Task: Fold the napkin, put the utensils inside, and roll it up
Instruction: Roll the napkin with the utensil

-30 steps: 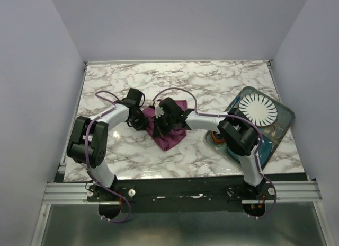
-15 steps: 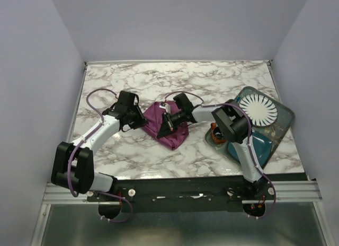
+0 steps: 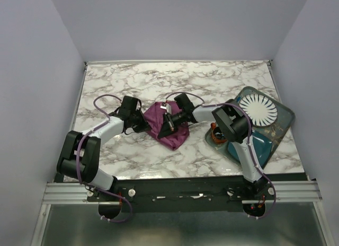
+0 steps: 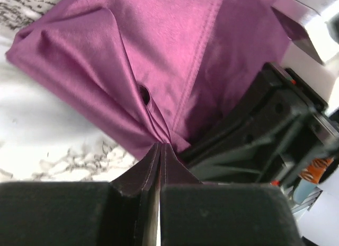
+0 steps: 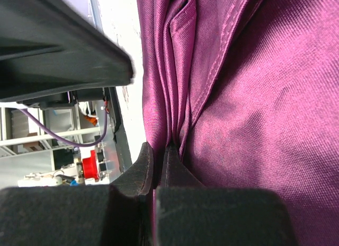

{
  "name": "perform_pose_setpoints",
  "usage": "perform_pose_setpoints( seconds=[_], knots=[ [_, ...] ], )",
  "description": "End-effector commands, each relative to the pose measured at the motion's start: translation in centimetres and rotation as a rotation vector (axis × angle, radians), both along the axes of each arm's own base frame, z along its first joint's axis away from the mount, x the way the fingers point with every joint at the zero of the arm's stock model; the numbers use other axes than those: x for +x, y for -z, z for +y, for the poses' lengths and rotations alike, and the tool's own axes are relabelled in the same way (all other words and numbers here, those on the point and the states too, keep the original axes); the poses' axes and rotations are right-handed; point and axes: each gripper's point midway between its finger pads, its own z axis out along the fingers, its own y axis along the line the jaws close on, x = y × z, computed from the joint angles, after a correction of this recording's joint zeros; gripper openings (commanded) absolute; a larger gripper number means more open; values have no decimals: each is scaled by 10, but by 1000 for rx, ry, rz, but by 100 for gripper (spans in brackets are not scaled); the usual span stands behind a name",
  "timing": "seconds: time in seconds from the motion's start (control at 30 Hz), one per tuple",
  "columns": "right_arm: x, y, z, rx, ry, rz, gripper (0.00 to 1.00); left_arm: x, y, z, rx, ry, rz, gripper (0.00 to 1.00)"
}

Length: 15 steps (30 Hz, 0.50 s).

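1. Napkin (image 3: pixel 175 140), plum-purple and bunched, lies on the marble desk (image 3: pixel 222 81), left of the white plate (image 3: pixel 258 110).
2. We see the left gripper (image 4: pixel 160 150), jaws pinching a napkin fold.
3. The right gripper (image 5: pixel 157 150), nearer the plate, has its jaws clamped on another fold.

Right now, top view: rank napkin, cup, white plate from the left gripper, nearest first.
1. napkin, mid-table, pinched by the left gripper.
2. orange-rimmed cup, further right, past the napkin.
3. white plate, far right.

On the table (image 3: pixel 212 81), napkin (image 3: pixel 169 130) centrally — plate (image 3: pixel 258 109) on tray (image 3: pixel 284 117) rightward, cup (image 3: pixel 214 134) seemingly alongside.
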Motion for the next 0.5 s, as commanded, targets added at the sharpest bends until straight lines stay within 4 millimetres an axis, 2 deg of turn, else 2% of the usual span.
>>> perform_pose_setpoints(
  seconds=[0.0, 0.13, 0.23, 0.4, 0.47],
  knots=[
    [-8, 39, -19, -145, 50, 38, 1, 2, 21, -7, -10, 10, 26, 8],
    [-7, 32, -18, -145, 54, 28, 4, -9, 44, -3, 15, -14, 99, 2],
    [-2, 24, -19, -159, 59, 5, 13, -20, 60, 4, 46, -34, 139, 0],
    [9, 7, -23, -243, 52, -103, 41, -35, 78, 10, 68, -46, 186, 0],
    [15, -8, -25, -297, 60, -161, 50, -39, 81, 11, 69, -50, 195, 0]
  ],
)
